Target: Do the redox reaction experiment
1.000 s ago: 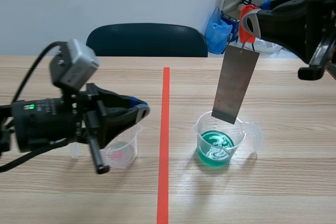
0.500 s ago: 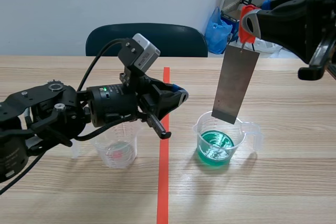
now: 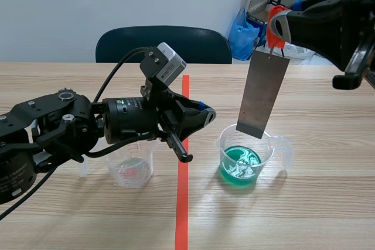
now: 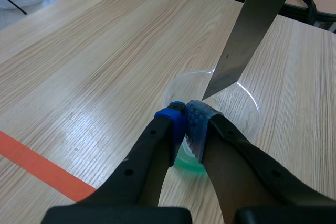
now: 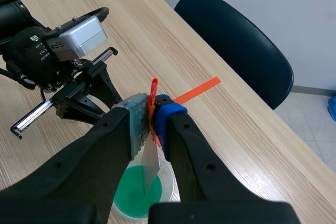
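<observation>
— What do we see at the right tool?
— We see it pinched tight on an orange-red clip. A metal plate hangs upright from the clip, its lower edge at the rim of the beaker of green liquid on the desk. We cannot tell whether it touches the liquid.
— And the left tool?
— We see its pads pressed together with nothing between them, tips near that beaker's rim. A clear beaker stands beneath its arm.
</observation>
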Robot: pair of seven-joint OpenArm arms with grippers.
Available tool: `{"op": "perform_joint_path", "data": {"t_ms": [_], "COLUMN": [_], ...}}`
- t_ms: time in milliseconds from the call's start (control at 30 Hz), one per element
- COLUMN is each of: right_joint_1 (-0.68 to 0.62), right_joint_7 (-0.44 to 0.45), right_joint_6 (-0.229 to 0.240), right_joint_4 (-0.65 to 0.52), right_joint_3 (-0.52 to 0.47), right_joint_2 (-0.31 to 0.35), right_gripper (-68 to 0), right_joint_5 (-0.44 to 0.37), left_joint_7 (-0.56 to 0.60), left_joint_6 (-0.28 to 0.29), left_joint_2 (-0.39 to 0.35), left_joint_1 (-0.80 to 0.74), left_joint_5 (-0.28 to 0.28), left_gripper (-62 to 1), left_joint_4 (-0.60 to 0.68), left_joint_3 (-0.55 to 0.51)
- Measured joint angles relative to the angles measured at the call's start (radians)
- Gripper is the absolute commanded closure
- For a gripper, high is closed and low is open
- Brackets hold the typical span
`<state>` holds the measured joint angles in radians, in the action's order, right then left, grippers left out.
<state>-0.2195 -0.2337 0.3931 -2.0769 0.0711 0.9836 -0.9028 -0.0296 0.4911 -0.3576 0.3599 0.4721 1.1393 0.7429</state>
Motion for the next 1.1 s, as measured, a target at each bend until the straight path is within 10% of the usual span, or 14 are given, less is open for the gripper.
{"op": "perform_joint_path", "data": {"t_ms": [600, 833, 1100], "right_joint_1": [0.000, 0.000, 0.000], "right_joint_7": [0.000, -0.003, -0.003], "right_joint_6": [0.000, 0.000, 0.000], "right_joint_4": [0.000, 0.000, 0.000], "right_joint_3": [0.000, 0.000, 0.000], "right_joint_2": [0.000, 0.000, 0.000], "right_gripper": [-0.6, -0.6, -0.6], "right_joint_5": [0.000, 0.000, 0.000], "left_joint_7": [-0.003, 0.053, 0.266], "left_joint_6": [0.000, 0.000, 0.027], "left_joint_2": [-0.023, -0.257, -0.572], "left_joint_1": [0.000, -0.107, -0.532], "left_joint_5": [0.000, 0.072, 0.131], "left_gripper": [-2.6, -2.6, -2.6], "left_joint_4": [0.002, 0.077, 0.192], "left_joint_3": [0.000, -0.084, -0.433]}}
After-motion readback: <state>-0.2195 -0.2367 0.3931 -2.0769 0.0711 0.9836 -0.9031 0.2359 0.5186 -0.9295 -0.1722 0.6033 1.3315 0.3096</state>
